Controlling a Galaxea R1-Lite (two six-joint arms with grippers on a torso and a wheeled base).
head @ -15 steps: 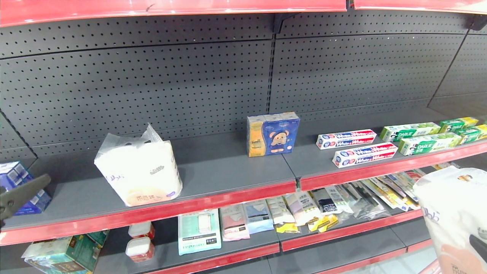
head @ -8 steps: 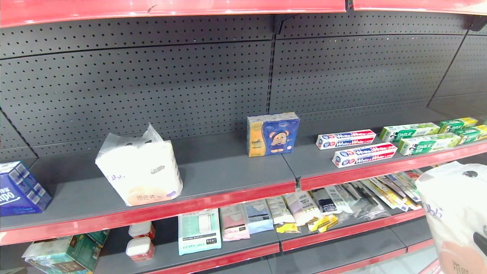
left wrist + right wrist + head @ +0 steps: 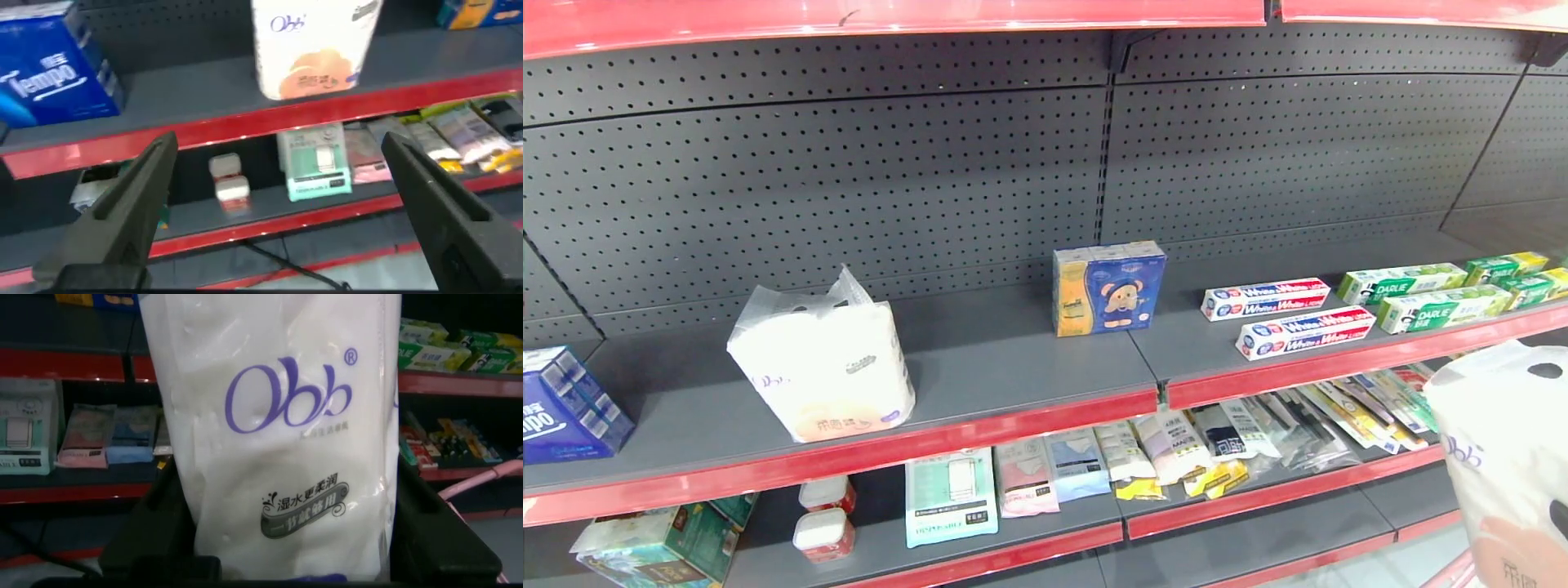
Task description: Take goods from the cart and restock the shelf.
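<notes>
Nearest the camera, the right gripper (image 3: 290, 539) was clamped on a white plastic-wrapped toilet roll pack (image 3: 286, 433), with its black fingers (image 3: 151, 518) pressing the wrapper from both sides. In the head view that toilet roll pack (image 3: 1499, 457) stood upright in the lower right corner of the frame, in front of the shelving and resting on no board. The left gripper (image 3: 278, 204) hung with its two dark fingers (image 3: 122, 212) spread wide and nothing between them, facing the red shelf edge.

Beyond, low in the frame, the lower shelf (image 3: 1258, 500) carried a row of flat sachets (image 3: 1078, 465) at centre. Left of them were a pale green packet (image 3: 952, 496) and two small red-and-white tubs (image 3: 823, 535). A green wrapped bundle (image 3: 654, 543) lay at lower left.

Above it, the middle shelf (image 3: 1013, 359) held a second toilet roll pack (image 3: 821, 367) left of centre, near the front edge, with its handle flap up. A blue tissue box (image 3: 568, 404) sat at the far left edge. A blue and yellow tissue bundle (image 3: 1108, 287) stood at centre, farther back. To its right lay two red-and-white toothpaste boxes (image 3: 1305, 332), one just behind the other. Green toothpaste boxes (image 3: 1401, 282) ran on from there to the right edge. Farthest back rose the dark perforated back panel (image 3: 849, 180).
</notes>
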